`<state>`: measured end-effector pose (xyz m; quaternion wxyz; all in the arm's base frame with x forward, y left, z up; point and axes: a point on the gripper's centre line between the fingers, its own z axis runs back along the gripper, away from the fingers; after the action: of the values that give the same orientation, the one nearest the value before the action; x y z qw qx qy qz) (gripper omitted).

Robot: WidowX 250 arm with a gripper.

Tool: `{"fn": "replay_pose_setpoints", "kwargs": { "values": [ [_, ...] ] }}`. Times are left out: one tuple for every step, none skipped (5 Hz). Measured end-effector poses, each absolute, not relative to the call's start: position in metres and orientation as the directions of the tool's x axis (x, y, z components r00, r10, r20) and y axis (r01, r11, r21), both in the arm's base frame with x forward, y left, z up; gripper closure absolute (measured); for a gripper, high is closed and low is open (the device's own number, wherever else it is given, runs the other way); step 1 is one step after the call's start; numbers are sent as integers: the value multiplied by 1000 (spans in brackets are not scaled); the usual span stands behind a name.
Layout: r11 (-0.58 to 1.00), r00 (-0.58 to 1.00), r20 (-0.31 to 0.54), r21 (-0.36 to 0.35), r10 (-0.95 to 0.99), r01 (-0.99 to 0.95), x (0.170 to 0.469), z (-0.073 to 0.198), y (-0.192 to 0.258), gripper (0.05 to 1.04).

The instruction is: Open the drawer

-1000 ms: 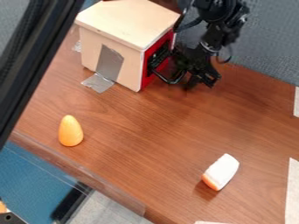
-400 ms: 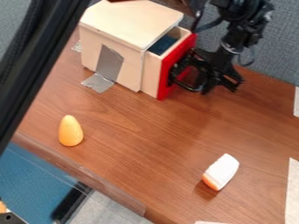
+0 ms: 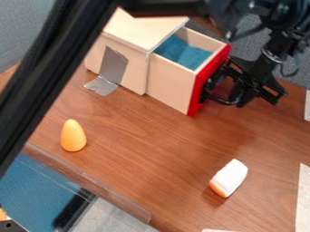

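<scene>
My black gripper (image 3: 245, 93) is low at the upper right, at the black handle (image 3: 224, 99) on the drawer's red front. The drawer (image 3: 172, 84) stands well out of the wooden box (image 3: 134, 61), and its blue inside is exposed from above. The dark handle and the gripper overlap, so how the fingers sit on it is hidden.
A yellow-orange egg-shaped object (image 3: 73, 136) stands at the left of the table (image 3: 151, 149). A white and orange block (image 3: 229, 178) lies at the lower right. Grey tape (image 3: 104, 85) joins the box to the table. A dark bar crosses the upper left.
From closed, the drawer has slid out toward the right. The gripper has shifted right and slightly down along with its red front. The dark bar at the left has swung over the box's corner.
</scene>
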<state>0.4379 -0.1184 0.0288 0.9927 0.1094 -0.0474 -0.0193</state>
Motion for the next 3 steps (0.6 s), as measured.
{"fn": "replay_pose_setpoints", "kwargs": {
  "values": [
    [976,994,88,212,-61,41,437,29,-124,907],
    [981,996,92,196,-14,-4,434,27,-126,673],
    [984,999,51,177,-1,-8,428,27,-129,365]
  ]
}}
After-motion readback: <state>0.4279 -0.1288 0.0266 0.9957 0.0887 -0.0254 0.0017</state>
